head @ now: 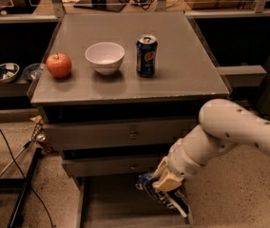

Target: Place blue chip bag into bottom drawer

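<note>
One grey cabinet (pixel 125 87) filled most of my view, with one white arm (pixel 230 132) reaching in from the right across its front. One bottom drawer (pixel 106 198) stood pulled out at the cabinet's foot. Above it were two upper drawers (pixel 101 136), both shut, each with one small knob.

One blue chip bag (pixel 173 203) hung over the right part of the bottom drawer's floor. I could not tell whether its lower edge touched that floor.

On the cabinet top I counted one white bowl (pixel 105 57), one Pepsi can (pixel 146 56) and one apple (pixel 59 64), in a row and apart from each other.

One gripper (pixel 165 182) was clamped on the bag's upper part, just above the open drawer.

Step in hand, as I judged it: lowering the bag into the drawer, with the grasp made and the release not yet done. The next move called for:
1. A short descent until the bag rested on the floor, inside the side walls.
2. A parting of the fingers.
3. A careful withdrawal clear of the drawer above.
</note>
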You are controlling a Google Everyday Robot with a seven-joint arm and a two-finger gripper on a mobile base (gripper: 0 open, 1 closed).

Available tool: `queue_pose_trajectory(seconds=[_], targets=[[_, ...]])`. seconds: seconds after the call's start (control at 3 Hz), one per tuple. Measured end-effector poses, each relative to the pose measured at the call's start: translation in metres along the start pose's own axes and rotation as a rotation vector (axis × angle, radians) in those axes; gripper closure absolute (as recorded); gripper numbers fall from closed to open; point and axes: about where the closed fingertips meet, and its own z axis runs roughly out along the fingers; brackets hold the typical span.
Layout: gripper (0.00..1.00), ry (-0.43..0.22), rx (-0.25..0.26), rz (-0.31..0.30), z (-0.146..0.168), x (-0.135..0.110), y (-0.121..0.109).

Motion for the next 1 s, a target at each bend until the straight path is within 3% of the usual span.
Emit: queue_pose_trajectory(seconds=[0.33,0.67,1.0], targets=[[1.0,-0.024,-0.018,0.064,0.056,0.012,-0.02],[1.0,-0.027,-0.038,0.11,0.088,0.021,-0.032],[1.0,-0.028,-0.04,0.112,0.09,0.022,-0.033]])
